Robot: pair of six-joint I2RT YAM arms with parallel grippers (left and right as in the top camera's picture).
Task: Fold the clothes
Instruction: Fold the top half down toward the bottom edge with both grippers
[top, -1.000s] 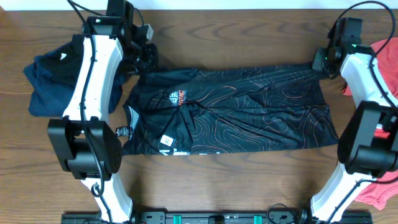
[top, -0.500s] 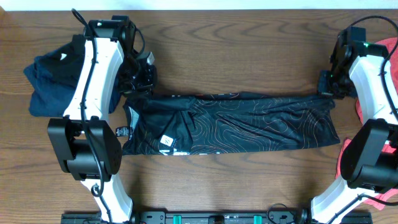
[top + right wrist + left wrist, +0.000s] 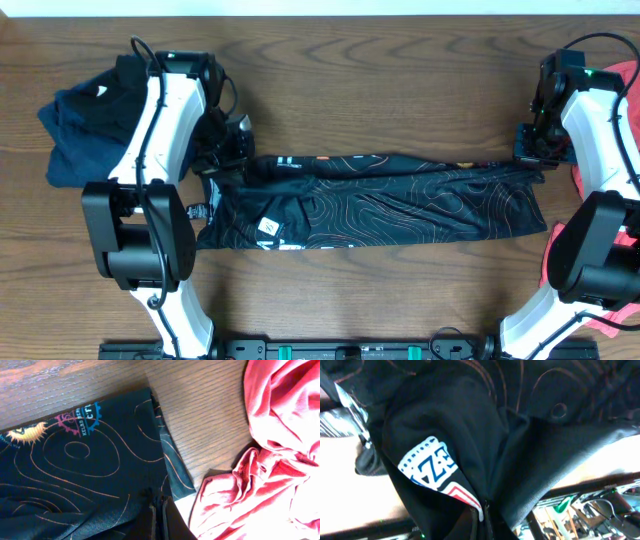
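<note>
Left gripper [image 3: 228, 158]: jaws clenched on the black jersey [image 3: 400, 200] at the left end of its far edge. In the left wrist view, dark cloth bunches right at the pinched fingertips [image 3: 479, 519], and a blue, white and red gear-shaped print [image 3: 431, 467] sits on the fold just above them.

Right gripper [image 3: 530, 152]: jaws also clenched, gripping the same jersey at the right end of the far edge. In the right wrist view the fingers meet at the bottom of the frame [image 3: 160, 510] with the orange-lined fabric [image 3: 75, 465] pinched in. Small coloured gear logos [image 3: 80, 417] run along the hem.

The jersey lies as a long narrow band across the middle of the table [image 3: 350, 60], doubled over lengthwise, with the top edge stretched between the two grippers. There is white lettering [image 3: 285, 160] near the left end and a white label [image 3: 268, 229] on the near layer.

The coral-red garment [image 3: 280, 435] is crumpled on the right, just beside the jersey's right corner; part of it sits behind the right arm in the overhead view [image 3: 620, 80].

A navy garment [image 3: 75, 140] is heaped at far left, partly hidden by the left arm.
</note>
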